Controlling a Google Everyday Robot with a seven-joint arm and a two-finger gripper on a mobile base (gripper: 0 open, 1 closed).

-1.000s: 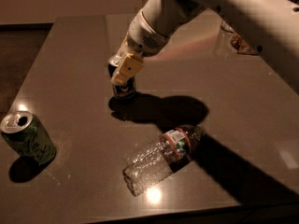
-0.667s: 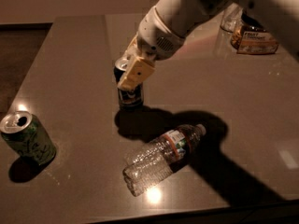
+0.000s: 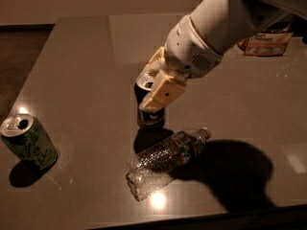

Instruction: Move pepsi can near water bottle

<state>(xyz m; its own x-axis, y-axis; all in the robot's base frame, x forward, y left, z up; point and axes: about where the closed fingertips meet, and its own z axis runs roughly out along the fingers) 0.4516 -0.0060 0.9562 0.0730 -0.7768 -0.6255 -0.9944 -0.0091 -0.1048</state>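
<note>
Tool around pepsi can beside water bottle; green can well apart.

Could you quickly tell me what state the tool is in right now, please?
Tool: closed on the pepsi can, just behind the water bottle.

no legible text on water bottle; none on pepsi can gripped by claw

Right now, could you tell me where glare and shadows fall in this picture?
Camera view: dim warm light; a glare spot on the table just below the water bottle; the arm's dark shadow right of it; the gripper grips the pepsi can.
</note>
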